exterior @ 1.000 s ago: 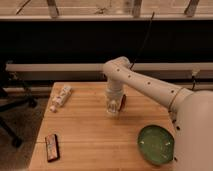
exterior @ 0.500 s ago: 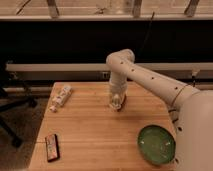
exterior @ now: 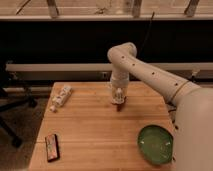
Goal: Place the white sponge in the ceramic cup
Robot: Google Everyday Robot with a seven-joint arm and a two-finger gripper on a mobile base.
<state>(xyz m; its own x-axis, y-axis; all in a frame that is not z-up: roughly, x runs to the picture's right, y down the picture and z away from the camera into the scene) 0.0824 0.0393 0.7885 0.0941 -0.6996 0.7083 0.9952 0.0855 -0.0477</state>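
My gripper (exterior: 119,98) points down over the back middle of the wooden table (exterior: 95,130). A small whitish thing (exterior: 118,93) shows at its tip. I cannot tell whether this is the white sponge or part of the gripper. A small dark reddish spot (exterior: 120,106) lies on the table right under the gripper. The ceramic cup does not show as a separate thing; it may be hidden by the gripper.
A large green plate (exterior: 156,144) lies at the front right. A long whitish patterned packet (exterior: 61,97) lies at the back left. A dark reddish-brown bar (exterior: 52,147) lies at the front left. A black chair (exterior: 10,110) stands left of the table.
The arm's elbow has swung right and up, and the gripper has shifted a little to the right over the back middle of the table.
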